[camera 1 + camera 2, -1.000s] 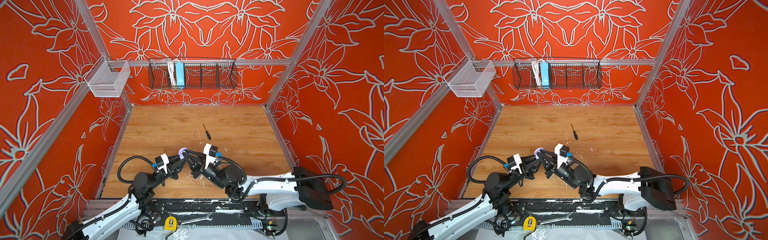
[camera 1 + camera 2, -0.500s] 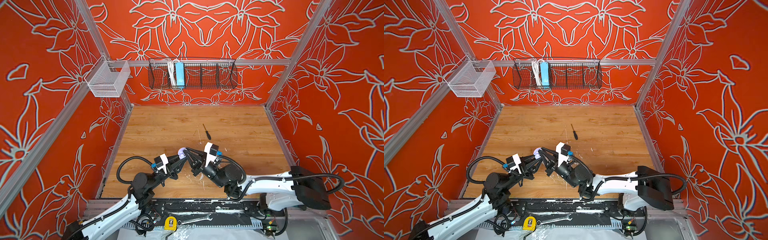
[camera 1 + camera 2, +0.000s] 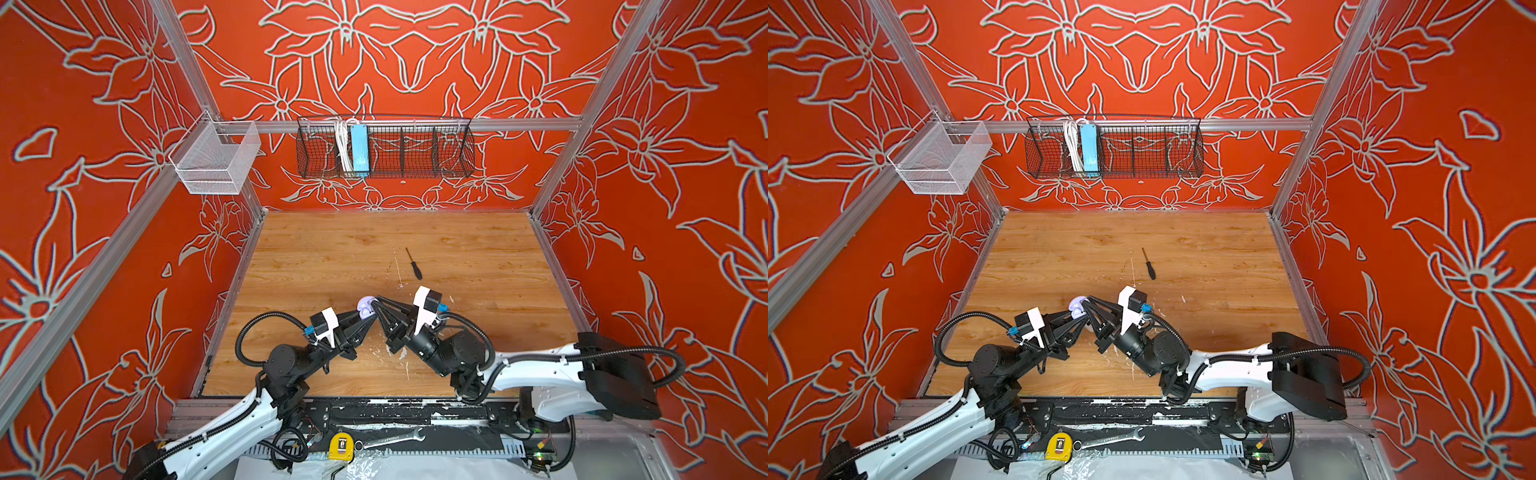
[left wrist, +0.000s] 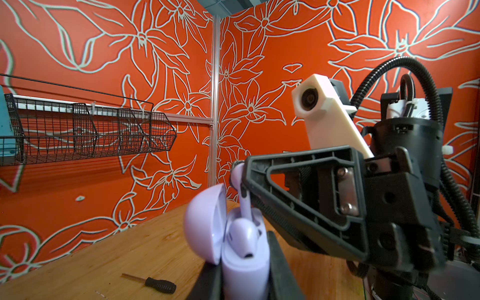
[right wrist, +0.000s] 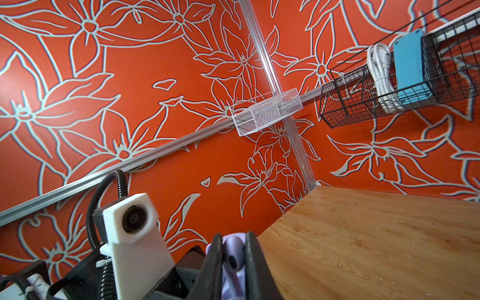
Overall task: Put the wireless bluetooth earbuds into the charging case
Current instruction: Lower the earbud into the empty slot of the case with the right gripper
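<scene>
**Top views.** In both top views the left claw (image 3: 360, 319) and the right claw (image 3: 377, 311) meet tip to tip above the tabletop (image 3: 332, 257). The lavender charging case (image 3: 366, 306) sits between them. Count one case and one screwdriver (image 3: 414, 267), which lies well apart on the far side. The earbuds are too small to make out here.

**Left wrist view.** The left claw is clenched on the case body (image 4: 245, 270), which stands upright with its lid (image 4: 205, 223) swung open. Count two earbuds, both lavender:
- The seated earbud (image 4: 242, 237) rests in its well.
- The held earbud (image 4: 243, 200) is pinched in the right claw, stem down. Its tip is at or just inside the free well, and you cannot tell how deep.

**Right wrist view.** The right claw is clenched on the head of the held earbud (image 5: 233, 253), with one finger on each side. No cream-white earbud and no second case appear in any view.

**Likely faults.**
- If the stem is off-axis, it may jam on the well rim, and further pressing would tilt the case in the left claw.
- If you release before the earbud seats, it may tip out and drop to the tabletop.
- The right claw's finger passes close to the lid, so a sideways correction could knock the lid shut or dislodge the seated earbud.
</scene>
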`<move>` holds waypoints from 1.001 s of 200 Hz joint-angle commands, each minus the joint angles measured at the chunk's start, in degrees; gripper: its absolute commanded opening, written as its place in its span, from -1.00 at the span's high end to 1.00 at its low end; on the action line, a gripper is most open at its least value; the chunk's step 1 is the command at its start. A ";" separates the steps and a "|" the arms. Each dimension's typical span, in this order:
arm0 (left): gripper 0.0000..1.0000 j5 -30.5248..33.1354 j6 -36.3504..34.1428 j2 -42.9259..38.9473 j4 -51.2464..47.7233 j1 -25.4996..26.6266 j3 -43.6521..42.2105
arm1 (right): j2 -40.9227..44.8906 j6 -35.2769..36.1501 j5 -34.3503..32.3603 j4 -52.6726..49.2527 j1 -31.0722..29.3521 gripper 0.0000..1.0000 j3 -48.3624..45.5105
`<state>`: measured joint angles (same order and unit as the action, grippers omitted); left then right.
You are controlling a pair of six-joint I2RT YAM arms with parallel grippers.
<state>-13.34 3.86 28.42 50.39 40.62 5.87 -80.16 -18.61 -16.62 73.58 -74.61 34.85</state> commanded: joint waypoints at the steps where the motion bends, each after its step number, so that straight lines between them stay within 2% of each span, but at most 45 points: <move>1: 1.00 0.21 -0.17 -0.88 3.13 0.34 0.11 | -1.35 -2.68 2.27 0.68 0.00 0.80 -1.50; 55: 1.00 0.25 -0.17 -0.84 3.11 0.34 0.11 | -2.14 -5.55 4.57 0.94 -0.21 0.82 -1.45; 118: 1.00 0.33 -0.17 -1.11 3.04 0.34 0.02 | -2.14 -5.29 3.35 0.18 -0.29 0.82 -2.56; 200: 1.00 0.19 -0.34 -1.35 2.96 0.34 0.02 | 2.11 -3.10 2.18 -8.14 -0.45 0.82 -5.22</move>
<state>-13.37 3.84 28.08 48.51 40.62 5.23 -78.48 -22.48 -15.16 72.12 -74.48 31.53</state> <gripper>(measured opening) 0.220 0.160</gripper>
